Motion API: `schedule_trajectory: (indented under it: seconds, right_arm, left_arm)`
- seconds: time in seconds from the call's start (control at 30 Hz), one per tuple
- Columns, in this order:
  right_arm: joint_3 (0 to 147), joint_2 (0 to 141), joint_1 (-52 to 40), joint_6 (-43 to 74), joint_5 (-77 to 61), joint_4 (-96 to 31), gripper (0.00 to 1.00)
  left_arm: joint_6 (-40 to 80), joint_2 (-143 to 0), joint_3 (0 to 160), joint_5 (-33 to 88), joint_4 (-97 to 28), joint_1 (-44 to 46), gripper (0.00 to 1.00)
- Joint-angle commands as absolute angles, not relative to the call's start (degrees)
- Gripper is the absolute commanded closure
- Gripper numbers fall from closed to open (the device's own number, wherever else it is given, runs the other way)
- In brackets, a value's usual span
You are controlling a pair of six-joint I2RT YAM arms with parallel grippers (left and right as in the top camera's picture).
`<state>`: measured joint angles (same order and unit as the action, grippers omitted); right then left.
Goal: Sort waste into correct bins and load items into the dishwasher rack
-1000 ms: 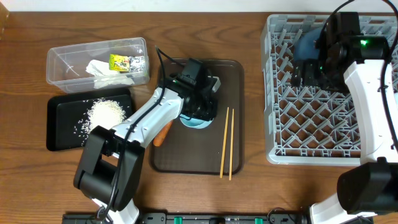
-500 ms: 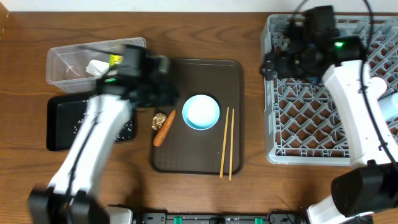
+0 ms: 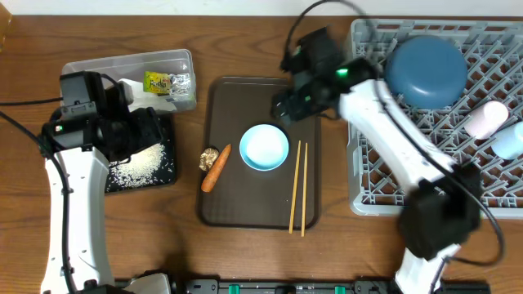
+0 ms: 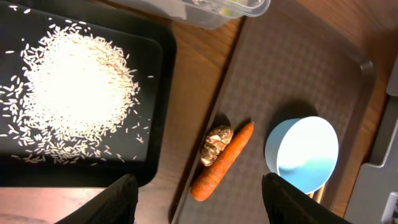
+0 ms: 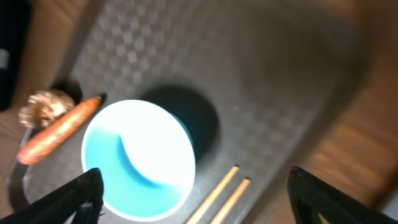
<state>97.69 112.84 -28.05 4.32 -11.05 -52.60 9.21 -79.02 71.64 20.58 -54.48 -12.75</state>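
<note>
A white bowl with a pale blue wall [image 3: 264, 147] [image 4: 303, 152] [image 5: 140, 160] sits on the brown tray [image 3: 245, 204]. Beside it lie an orange carrot stick [image 3: 215, 168] [image 4: 222, 163] [image 5: 59, 132], a brown food bit [image 3: 207, 157] [image 4: 216, 143] [image 5: 45, 106] and two chopsticks [image 3: 297, 188] [image 5: 219, 196]. Rice [image 3: 140, 162] [image 4: 74, 93] lies in the black tray [image 3: 163, 175] [image 4: 155, 68]. Tissue [image 3: 133, 88] and foil wrapper [image 3: 167, 81] are in the clear tub [image 3: 82, 75]. In the rack [image 3: 409, 163] sit a dark blue bowl [image 3: 425, 72], pink cup [image 3: 485, 118] and light blue cup [image 3: 511, 139]. My left gripper [image 3: 154, 129] [image 4: 205, 202] is open above the black tray's right edge. My right gripper [image 3: 288, 104] [image 5: 198, 199] is open above the bowl and chopsticks.
The clear tub's corner [image 4: 211, 9] shows at the top of the left wrist view. The rack's wall [image 3: 353, 122] rises just right of the brown tray. Bare wooden table [image 3: 163, 237] lies in front of the trays.
My left arm left the bowl, swung left over the black tray and opened. My right arm swung from the rack to over the brown tray, uncovering the dark blue bowl and cups.
</note>
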Motion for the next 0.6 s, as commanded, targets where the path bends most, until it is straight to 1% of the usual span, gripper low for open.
schedule_trajectory:
  seconds: [0.0, 0.1, 0.17, 0.23, 0.33, 0.37, 0.4, 0.43, 0.47, 0.5, 0.53, 0.57]
  right_arm:
    - [97.47, 117.16, -30.35, 6.0, -11.4, -52.25, 0.17]
    - [97.47, 120.66, -31.97, 6.17, -11.35, -52.18, 0.21]
    - [97.47, 122.69, -32.8, 6.2, -10.52, -52.53, 0.27]
    - [97.47, 124.31, -33.39, 6.42, -9.76, -52.95, 0.3]
    - [97.47, 126.15, -33.74, 7.62, -6.7, -53.3, 0.39]
    - [97.47, 126.52, -33.74, 8.32, -5.58, -53.32, 0.44]
    - [97.47, 126.63, -33.74, 8.82, -4.54, -53.34, 0.51]
    - [97.47, 126.69, -33.71, 9.06, -3.36, -53.32, 0.62]
    - [97.47, 126.69, -33.65, 9.26, -2.2, -53.28, 0.77]
    - [97.47, 126.69, -33.58, 9.58, -0.73, -53.1, 0.89]
    - [97.47, 126.69, -33.54, 9.67, 0.03, -52.93, 0.97]
    - [97.47, 126.69, -33.43, 9.63, 0.21, -52.77, 0.99]
  left_arm:
    - [9.34, -79.37, 72.34, 20.25, -54.85, -12.95, 0.35]
    - [9.34, -79.37, 72.34, 20.25, -54.83, -12.95, 0.35]
    - [9.32, -79.37, 72.34, 20.25, -54.85, -12.95, 0.35]
    - [9.32, -79.37, 72.34, 20.25, -54.85, -12.95, 0.35]
    - [9.32, -79.37, 72.34, 20.25, -54.85, -12.95, 0.35]
    - [9.32, -79.37, 72.34, 20.25, -54.85, -12.95, 0.35]
    - [9.32, -79.37, 72.34, 20.25, -54.85, -12.95, 0.35]
    - [9.34, -79.37, 72.34, 20.25, -54.85, -12.95, 0.35]
    - [9.34, -79.37, 72.34, 20.25, -54.87, -12.95, 0.35]
    - [9.34, -79.37, 72.34, 20.25, -54.89, -12.95, 0.35]
    - [9.32, -79.37, 72.34, 20.27, -54.89, -12.95, 0.35]
    - [9.34, -79.37, 72.34, 20.27, -54.92, -12.95, 0.35]
